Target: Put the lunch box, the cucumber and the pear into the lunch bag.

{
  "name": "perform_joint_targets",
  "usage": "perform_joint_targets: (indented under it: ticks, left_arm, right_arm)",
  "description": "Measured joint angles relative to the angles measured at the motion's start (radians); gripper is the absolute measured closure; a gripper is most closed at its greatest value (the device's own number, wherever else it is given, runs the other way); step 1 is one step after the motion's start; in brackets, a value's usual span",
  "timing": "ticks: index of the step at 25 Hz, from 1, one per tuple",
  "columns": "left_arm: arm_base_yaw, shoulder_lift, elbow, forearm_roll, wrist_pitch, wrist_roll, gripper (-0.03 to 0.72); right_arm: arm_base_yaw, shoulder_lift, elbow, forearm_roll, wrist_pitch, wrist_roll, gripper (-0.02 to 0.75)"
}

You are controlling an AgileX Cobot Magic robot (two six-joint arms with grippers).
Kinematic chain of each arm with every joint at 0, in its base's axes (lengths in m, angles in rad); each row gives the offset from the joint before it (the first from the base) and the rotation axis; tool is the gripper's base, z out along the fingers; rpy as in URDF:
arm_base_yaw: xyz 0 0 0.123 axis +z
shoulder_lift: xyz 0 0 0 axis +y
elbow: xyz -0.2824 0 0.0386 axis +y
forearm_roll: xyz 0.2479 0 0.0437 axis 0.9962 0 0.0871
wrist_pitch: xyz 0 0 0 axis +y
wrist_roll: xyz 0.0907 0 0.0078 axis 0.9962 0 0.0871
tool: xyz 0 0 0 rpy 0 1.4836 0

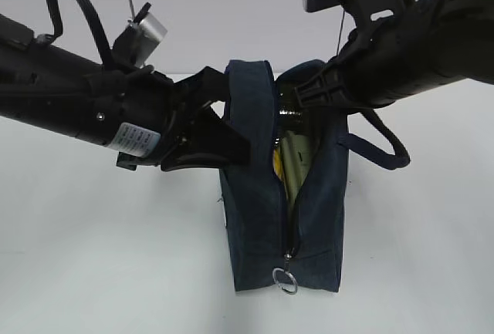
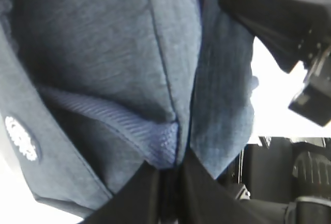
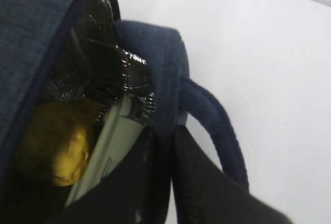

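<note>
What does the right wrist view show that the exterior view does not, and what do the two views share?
Only the right wrist view shows the bumpy yellow pear clearly, lying beside the pale sage-green lid of the lunch box against the crinkled foil lining. Only the exterior view shows the metal ring pull at the bottom of the open zipper, and both black arms at the bag's top. Both show the dark navy fabric lunch bag, its looped strap handle and the white table.

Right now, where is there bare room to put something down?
The white table is bare left and right of the lunch bag and in front of its ring pull. It is crowded at the bag's mouth, where the right gripper holds the rim and the pear and lunch box fill it.
</note>
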Motion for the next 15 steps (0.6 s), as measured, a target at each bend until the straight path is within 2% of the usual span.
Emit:
perform_joint_targets:
  ticks: [6, 11, 15]
  left_arm:
    - [-0.002, 0.000, 0.000, 0.039, -0.004, 0.000, 0.537]
    - [-0.002, 0.000, 0.000, 0.101, -0.010, 0.000, 0.428]
    - [-0.002, -0.011, 0.000, 0.157, 0.008, 0.000, 0.403]
  right_arm:
    - [0.000, 0.000, -0.006, 0.011, -0.047, -0.030, 0.531]
    - [0.000, 0.000, -0.007, 0.008, -0.037, -0.032, 0.502]
    - [0.000, -0.020, -0.013, -0.014, 0.001, -0.034, 0.500]
